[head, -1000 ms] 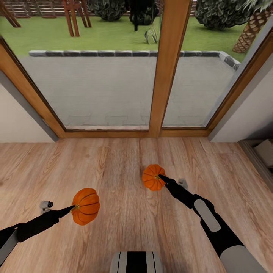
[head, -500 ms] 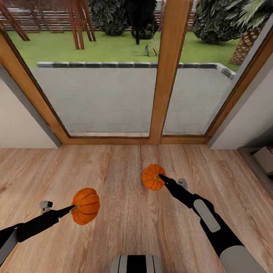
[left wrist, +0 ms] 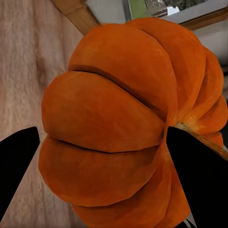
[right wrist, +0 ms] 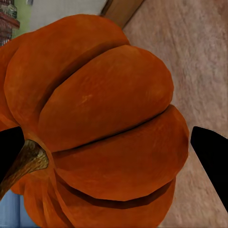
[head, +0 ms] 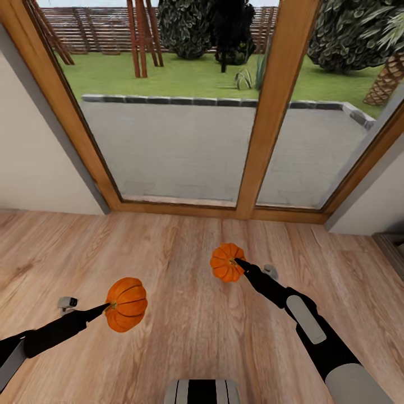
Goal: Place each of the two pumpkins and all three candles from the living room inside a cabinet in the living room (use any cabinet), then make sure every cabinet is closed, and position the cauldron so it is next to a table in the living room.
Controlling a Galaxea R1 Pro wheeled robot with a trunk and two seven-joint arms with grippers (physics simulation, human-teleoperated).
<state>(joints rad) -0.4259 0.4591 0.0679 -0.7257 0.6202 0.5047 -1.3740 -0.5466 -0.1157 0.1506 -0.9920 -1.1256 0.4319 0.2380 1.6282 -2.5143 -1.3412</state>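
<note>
While both arms reach forward over the wooden floor, the left gripper is clamped on the left pumpkin, its black fingers pressed against the ribbed orange sides at the stem end; the left wrist view shows this pumpkin between the two dark tips. The right gripper is clamped likewise on the right pumpkin, whose brown stem shows beside one finger in the right wrist view, the fruit spanning the gap between the tips. Both pumpkins are held up off the floor, well apart from each other, the right one farther forward and nearer the glass. Beyond them: a large window in a light wooden frame, its sill meeting the floor's far edge; a grey paved terrace, lawn and shrubs outside. Pale wall stands at the left of the frame. The robot's base shows at the near edge of the head view.
</note>
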